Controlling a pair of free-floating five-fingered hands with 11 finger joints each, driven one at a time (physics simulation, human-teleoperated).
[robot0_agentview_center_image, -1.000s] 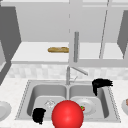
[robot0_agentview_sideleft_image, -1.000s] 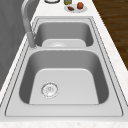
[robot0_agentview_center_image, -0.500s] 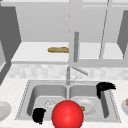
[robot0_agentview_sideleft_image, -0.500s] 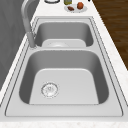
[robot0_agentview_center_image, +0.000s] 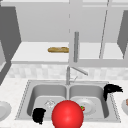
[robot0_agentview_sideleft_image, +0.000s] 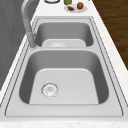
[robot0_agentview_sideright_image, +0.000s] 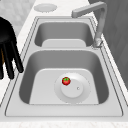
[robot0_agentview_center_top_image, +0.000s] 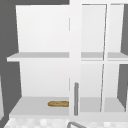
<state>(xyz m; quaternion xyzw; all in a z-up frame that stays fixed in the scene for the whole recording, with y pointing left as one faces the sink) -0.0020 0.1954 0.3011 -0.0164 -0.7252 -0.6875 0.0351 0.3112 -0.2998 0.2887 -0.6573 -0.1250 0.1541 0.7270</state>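
The right hand (robot0_agentview_center_image: 111, 89) hovers over the sink's (robot0_agentview_center_image: 25, 95) right rim, fingers straight and hanging down, off to the side of the plate (robot0_agentview_sideright_image: 72, 88) bearing a small tomato (robot0_agentview_sideright_image: 66, 80); left hand (robot0_agentview_center_image: 39, 115) idle, its fingers hard to read; the reach looks unfinished.

1. No readable text, labels, brands, numbers or signs in any view.
2. Sink (robot0_agentview_sideleft_image: 62, 113), faucet (robot0_agentview_sideright_image: 97, 22), plate (robot0_agentview_sideright_image: 75, 96) and cabinet shelf (robot0_agentview_center_top_image: 37, 106): plain surfaces, no markings.

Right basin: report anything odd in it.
A small tomato sits on a plate lying on the floor of the right basin, food in a sink. The right hand hangs over the front rim, fingers straight.
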